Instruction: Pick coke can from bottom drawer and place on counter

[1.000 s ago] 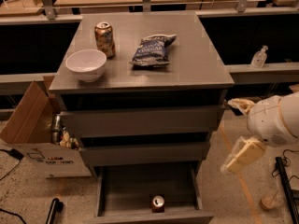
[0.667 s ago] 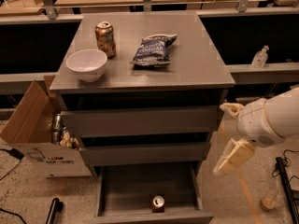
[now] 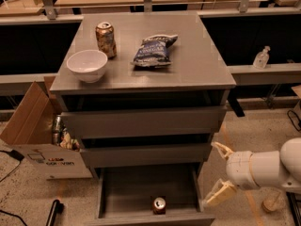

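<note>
The coke can [image 3: 159,205] stands upright in the open bottom drawer [image 3: 127,192], close to its front panel, silver lid up. The grey counter [image 3: 197,60] tops the three-drawer cabinet. My gripper [image 3: 220,171] hangs on a white arm at the lower right, beside the drawer's right edge and up and to the right of the can. Its two cream fingers [image 3: 219,193] are spread apart and hold nothing.
On the counter are a white bowl [image 3: 87,65], a tan-gold patterned can [image 3: 106,39] and a dark chip bag [image 3: 154,51]. An open cardboard box [image 3: 37,135] with cans sits on the floor at the left. A small clear bottle [image 3: 261,57] stands on a ledge at the right.
My arm and gripper have moved left and lower, toward the open bottom drawer. The can and counter items have not moved.
</note>
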Tool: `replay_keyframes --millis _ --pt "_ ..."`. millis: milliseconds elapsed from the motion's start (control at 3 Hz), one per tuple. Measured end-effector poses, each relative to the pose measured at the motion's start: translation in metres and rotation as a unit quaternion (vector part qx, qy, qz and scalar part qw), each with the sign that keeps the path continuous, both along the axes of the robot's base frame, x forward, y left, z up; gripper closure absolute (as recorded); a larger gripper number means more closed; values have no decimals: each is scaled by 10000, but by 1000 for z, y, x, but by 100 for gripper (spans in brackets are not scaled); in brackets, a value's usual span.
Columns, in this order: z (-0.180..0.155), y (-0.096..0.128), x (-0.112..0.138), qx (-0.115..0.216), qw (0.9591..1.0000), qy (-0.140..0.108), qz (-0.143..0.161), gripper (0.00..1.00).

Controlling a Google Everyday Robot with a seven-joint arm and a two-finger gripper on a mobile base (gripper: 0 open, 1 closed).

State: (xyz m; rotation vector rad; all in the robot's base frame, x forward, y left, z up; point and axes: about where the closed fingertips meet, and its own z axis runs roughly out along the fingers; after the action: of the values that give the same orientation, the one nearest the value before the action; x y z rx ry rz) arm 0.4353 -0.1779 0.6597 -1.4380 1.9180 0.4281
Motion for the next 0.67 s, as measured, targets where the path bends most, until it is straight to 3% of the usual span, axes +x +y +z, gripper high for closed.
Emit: replay_keyframes --millis 333,667 --pt "-13 -4 3 -48 9998 -152 89 0" --pt "-35 5 14 -181 9996 136 146 0"
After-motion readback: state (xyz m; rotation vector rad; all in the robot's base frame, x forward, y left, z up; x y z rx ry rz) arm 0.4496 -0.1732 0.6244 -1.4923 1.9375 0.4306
